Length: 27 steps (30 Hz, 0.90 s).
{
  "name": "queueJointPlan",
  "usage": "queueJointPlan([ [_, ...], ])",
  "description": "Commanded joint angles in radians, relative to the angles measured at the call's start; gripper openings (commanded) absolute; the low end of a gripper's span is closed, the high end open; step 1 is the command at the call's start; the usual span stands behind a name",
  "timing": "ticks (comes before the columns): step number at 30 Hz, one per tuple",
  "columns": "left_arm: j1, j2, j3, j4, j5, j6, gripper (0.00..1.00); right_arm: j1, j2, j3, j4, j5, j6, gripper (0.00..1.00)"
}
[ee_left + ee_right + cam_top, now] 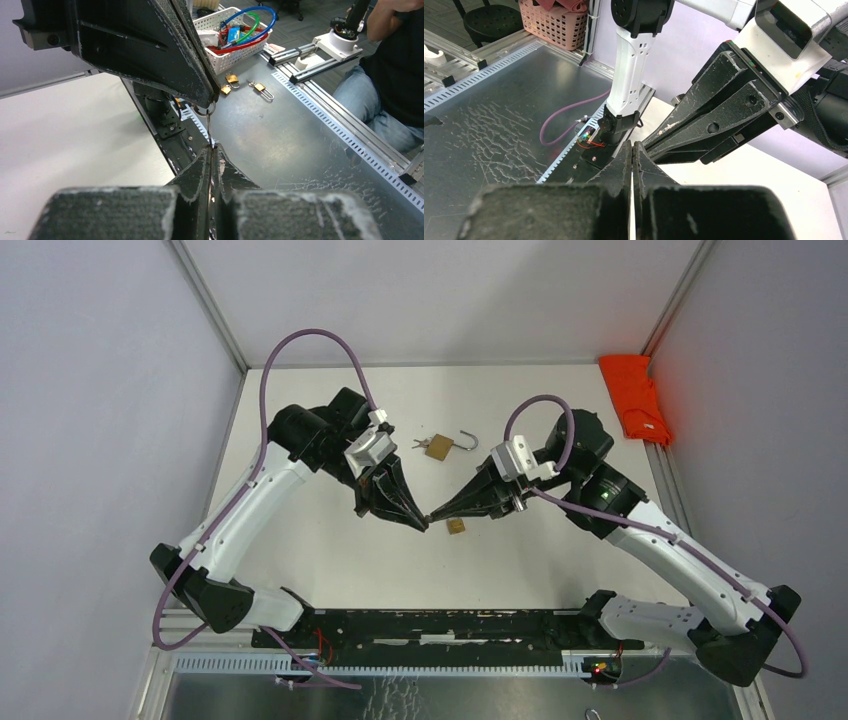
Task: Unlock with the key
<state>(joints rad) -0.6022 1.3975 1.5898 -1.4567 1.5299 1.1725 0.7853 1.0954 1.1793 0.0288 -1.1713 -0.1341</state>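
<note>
Above the white table my two grippers meet tip to tip. The left gripper (424, 525) (211, 148) has its jaws shut on the thin blade of a key (209, 131) that stands on edge. The key's ring (204, 109) sits at the tip of the right gripper (431, 515) (632, 144), whose jaws are pressed together. A small brass padlock (456, 526) lies on the table just right of the tips. Farther back lies a larger brass padlock (437, 447) with its shackle (466, 440) swung out and small keys (419, 444) at its left end.
An orange cloth (634, 395) lies at the back right corner. Metal frame posts stand at both back corners. Beyond the table's near edge, a white basket (235, 37) and several loose padlocks (231, 78) sit on a steel bench; a person sits there.
</note>
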Motion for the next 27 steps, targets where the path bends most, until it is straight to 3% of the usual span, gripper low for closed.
queueJointPlan([
  [1,-0.001,-0.013,0.045,-0.002,0.108,0.044,0.06,0.003,-0.033,-0.01,-0.023,0.019,-0.035,0.0],
  [20,0.0,-0.009,0.088,-0.004,0.107,0.017,0.02,0.003,-0.056,-0.071,-0.088,0.096,-0.035,0.02],
  [22,0.0,-0.007,0.087,-0.004,0.106,0.015,0.02,0.003,-0.046,-0.061,-0.087,0.115,-0.022,0.08],
  [27,0.009,0.023,0.079,-0.006,0.104,0.003,0.02,0.003,-0.048,-0.046,-0.089,0.237,0.019,0.4],
])
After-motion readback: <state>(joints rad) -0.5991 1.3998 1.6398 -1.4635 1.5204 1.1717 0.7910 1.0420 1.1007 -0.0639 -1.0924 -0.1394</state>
